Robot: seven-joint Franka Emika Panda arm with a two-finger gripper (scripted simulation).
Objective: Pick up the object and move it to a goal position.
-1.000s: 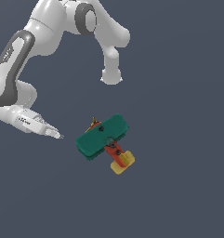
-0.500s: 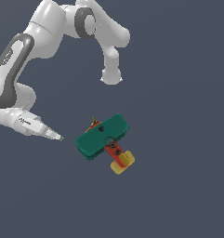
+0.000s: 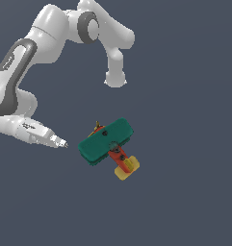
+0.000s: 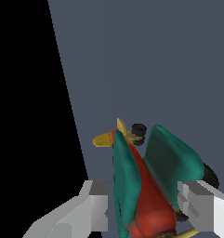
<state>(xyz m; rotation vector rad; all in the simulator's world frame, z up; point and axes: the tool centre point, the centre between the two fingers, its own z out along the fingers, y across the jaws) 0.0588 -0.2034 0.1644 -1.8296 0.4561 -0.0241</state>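
1. We are seeing the plane lying on the floor, alone.
2. The gripper is hanging just beside it, on the exterior view's left, apart from it.
3. In the wrist view, the plane is sitting between the two fingers.

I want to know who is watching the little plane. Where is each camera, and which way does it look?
Exterior view: off the arm, above the scene, looking down on the toy biplane; the white arm and its hand show.
Wrist view: on the wrist, looking past the hand at the biplane; only the two fingers show.
Both views share the biplane and the hand.
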